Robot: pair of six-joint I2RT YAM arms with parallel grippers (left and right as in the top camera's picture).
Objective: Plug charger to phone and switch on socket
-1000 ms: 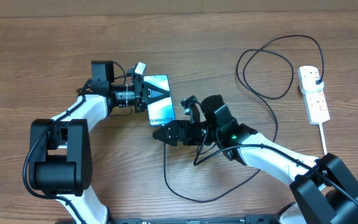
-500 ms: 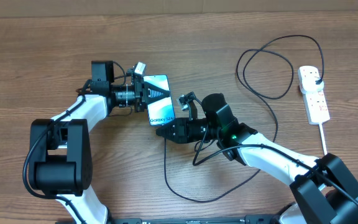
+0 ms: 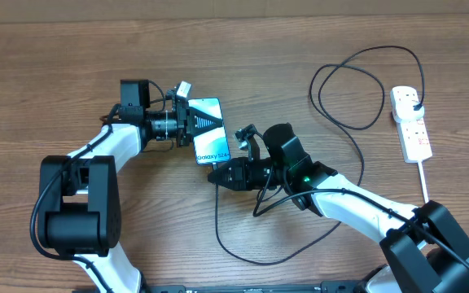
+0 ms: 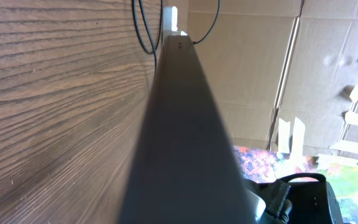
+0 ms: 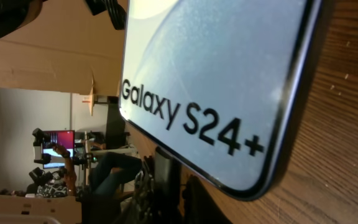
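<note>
Overhead is showing the phone (image 3: 215, 148) held above the left-centre of the tabletop (image 3: 55, 65), screen up and lit. The left gripper (image 3: 202, 122) is clamping its upper half from the left. The left wrist view is looking straight down one dark side edge of the phone (image 4: 179, 137), and it is lifted clear of the tabletop. Its long axis is running roughly away from and towards the robot, tipped a little. The lower end, nearest the "Galaxy S24+" text seen on the phone (image 5: 216, 74) in the right wrist view, is pointing at the right gripper (image 3: 216, 173).

That gripper is sitting just beside this lower end with its jaws pinched in. It seems to be grasping the connector end of the charger (image 3: 216, 220), though the tip itself is hidden. The cable is trailing towards the robot, looping right and up to the socket (image 3: 411, 130) at the far right, where its plug appears seated.

The phone is likely handling as stiff, slick and breakable, so the side edges are suiting a firm hold. The charger is looking light and limp, with only the connector body rigid enough to steer, so it is best gripped just behind the tip
</note>
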